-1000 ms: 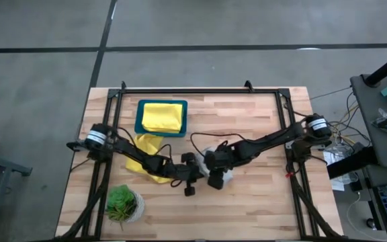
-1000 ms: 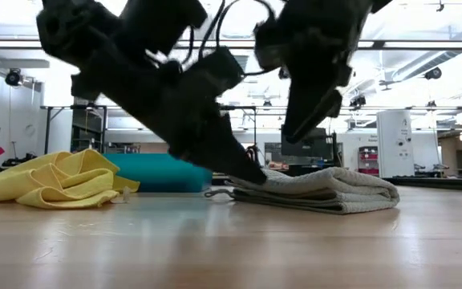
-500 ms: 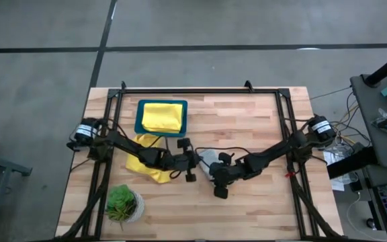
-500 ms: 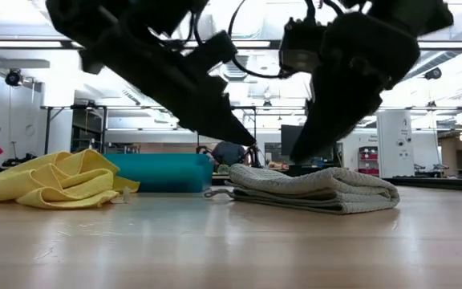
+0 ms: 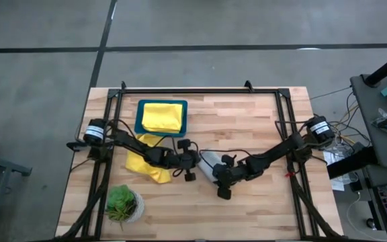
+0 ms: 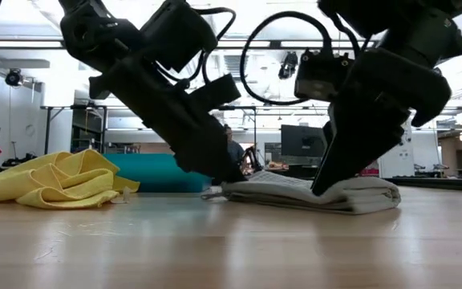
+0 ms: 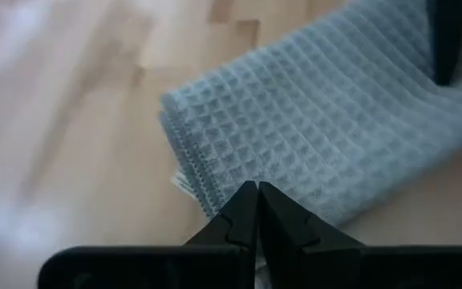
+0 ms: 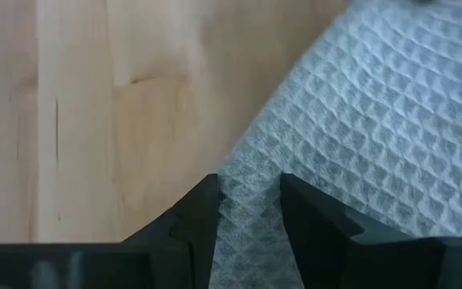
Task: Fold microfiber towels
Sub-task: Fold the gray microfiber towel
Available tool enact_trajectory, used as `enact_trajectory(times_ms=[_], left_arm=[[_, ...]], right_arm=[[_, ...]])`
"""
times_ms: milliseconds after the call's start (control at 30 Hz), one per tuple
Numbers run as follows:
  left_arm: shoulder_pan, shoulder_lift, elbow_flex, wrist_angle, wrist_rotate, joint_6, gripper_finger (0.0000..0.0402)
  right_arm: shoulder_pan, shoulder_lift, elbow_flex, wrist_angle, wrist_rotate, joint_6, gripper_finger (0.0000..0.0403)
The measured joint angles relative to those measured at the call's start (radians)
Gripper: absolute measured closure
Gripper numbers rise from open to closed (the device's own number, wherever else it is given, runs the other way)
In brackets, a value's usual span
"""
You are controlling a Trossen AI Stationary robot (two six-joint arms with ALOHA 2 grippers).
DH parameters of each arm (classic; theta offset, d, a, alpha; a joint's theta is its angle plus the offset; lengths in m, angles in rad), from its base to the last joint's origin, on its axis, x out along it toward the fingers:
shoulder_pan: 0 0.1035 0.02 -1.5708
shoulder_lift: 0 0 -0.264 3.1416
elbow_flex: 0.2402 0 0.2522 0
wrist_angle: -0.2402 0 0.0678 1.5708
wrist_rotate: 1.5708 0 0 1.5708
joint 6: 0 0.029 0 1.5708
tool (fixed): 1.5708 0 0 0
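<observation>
A pale grey waffle-weave towel (image 5: 207, 161) lies folded in several layers on the wooden table, near its middle; it also shows in the low view (image 6: 351, 193). My left gripper (image 5: 198, 160) is shut, with its tips down at the towel's left end (image 6: 233, 175). My right gripper (image 5: 213, 173) is down at the towel's near side (image 6: 323, 189), part open. One yellow towel (image 5: 162, 115) lies folded in the teal tray (image 5: 138, 119). A second yellow towel (image 5: 142, 160) lies crumpled on the table under my left arm. No green or blue towel shows. My left gripper's shut fingertips (image 7: 257, 197) rest on the towel's hemmed edge (image 7: 203, 181), slanting down from the table's left. I cannot tell whether a layer is caught between them. My right gripper has its two fingers part open at the folded towel, not gripping it. It slants down from the table's right. The towel lies on the table.
A small green potted plant (image 5: 123, 204) stands near the table's near left corner. The black frame rails (image 5: 200, 91) run along the far edge and both sides. Bare wood lies to the right of the towel and along the near edge.
My left gripper has lifted off the towel and come back down at its left end, staying shut. My right gripper has gone down from above the towel to its near side. The towel's left end lies flatter than before.
</observation>
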Motion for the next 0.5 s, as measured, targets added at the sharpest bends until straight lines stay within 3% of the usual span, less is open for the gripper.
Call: enact_trajectory(times_ms=[100,500], left_arm=[[-0.005,-0.005,-0.001,-0.025,0.051,-0.030,0.0402],[-0.018,-0.018,0.001,-0.113,0.075,-0.097,0.0402]], right_arm=[[0.009,0.000,-0.003,0.001,-0.001,0.001,0.0276],[0.011,-0.001,-0.015,-0.056,-0.014,-0.002,0.0276]])
